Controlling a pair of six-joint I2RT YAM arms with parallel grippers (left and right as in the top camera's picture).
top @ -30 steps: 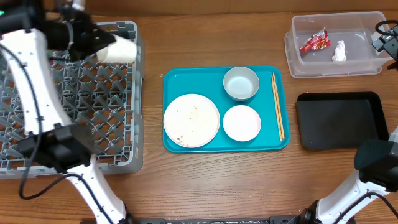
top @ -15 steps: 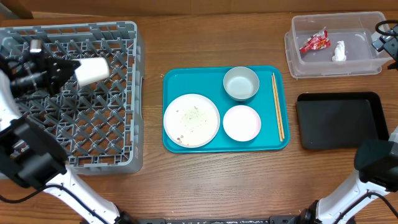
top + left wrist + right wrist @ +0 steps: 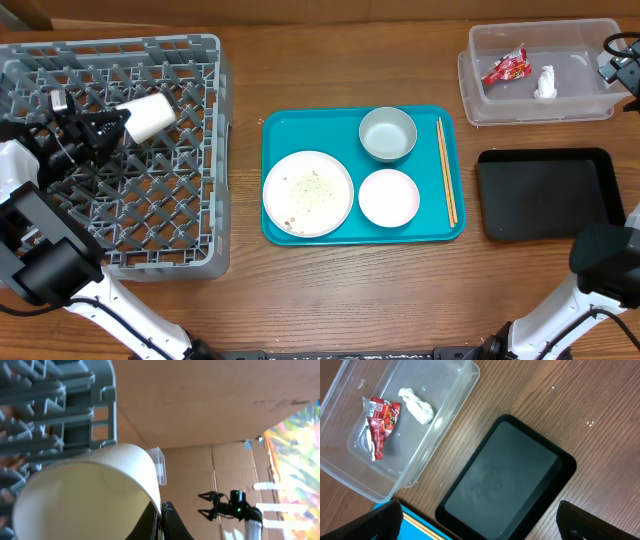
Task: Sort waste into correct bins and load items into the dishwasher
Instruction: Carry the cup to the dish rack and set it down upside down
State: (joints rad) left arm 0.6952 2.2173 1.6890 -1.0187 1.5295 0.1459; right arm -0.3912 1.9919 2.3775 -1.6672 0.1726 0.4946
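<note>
My left gripper [image 3: 108, 127] is shut on the rim of the small white cup [image 3: 150, 116], holding it on its side over the grey dish rack [image 3: 205, 250]; the cup [image 3: 90, 495] fills the left wrist view with the fingers [image 3: 161, 522] pinching its wall. The pale grey bowl [image 3: 387, 134], small white dish [image 3: 388, 197], large white plate [image 3: 308, 193] with rice scraps and chopsticks [image 3: 446, 170] lie on the teal tray [image 3: 270, 130]. The red wrapper [image 3: 505, 67] and tissue [image 3: 545, 81] lie in the clear tub [image 3: 465, 70]. My right gripper [image 3: 480, 522] is open above the black tray [image 3: 490, 200].
In the right wrist view the clear tub [image 3: 445, 425] holds the wrapper [image 3: 381, 422] and tissue [image 3: 416, 405], and the black tray [image 3: 505, 480] lies beside it. The right arm [image 3: 620, 60] is at the table's far right edge. Cardboard boxes stand behind the table.
My left gripper carried the cup from the rack's back right corner leftward and lower over the rack; in the last half second it barely shifted. The right arm has not moved.
</note>
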